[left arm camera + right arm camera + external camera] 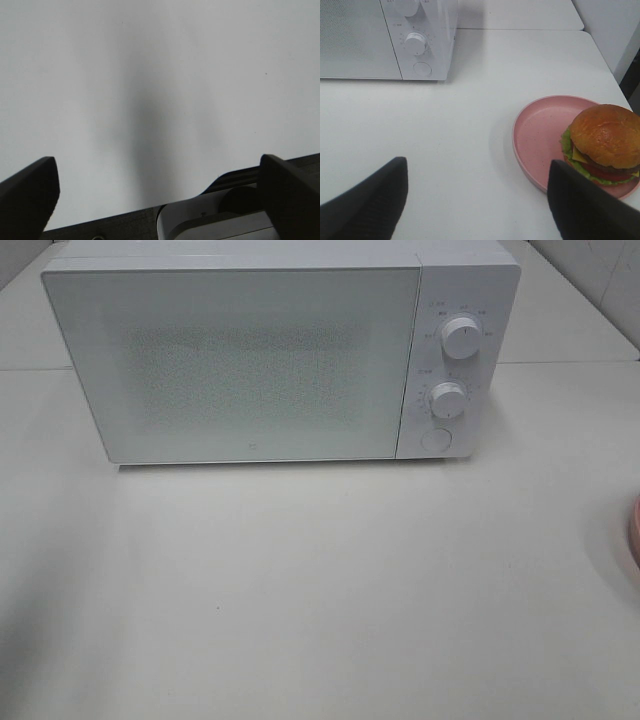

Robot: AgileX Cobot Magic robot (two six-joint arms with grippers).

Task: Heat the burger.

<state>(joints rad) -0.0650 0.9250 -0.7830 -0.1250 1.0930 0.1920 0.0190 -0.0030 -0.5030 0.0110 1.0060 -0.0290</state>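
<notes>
Burger (604,142) sits on a pink plate (540,135) at the table's right edge, well apart from the closed microwave (240,360). Nearer by far, the right gripper (475,200) hangs spread and empty; the left gripper (155,195), also wide apart, faces bare table.

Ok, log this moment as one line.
stage: start | microwave: door closed | burger: on pink plate, right of microwave | left gripper: jaws open, empty | right gripper: jaws open, empty

Glossy burger (607,135) bun, matt pink plate (540,135)
</notes>
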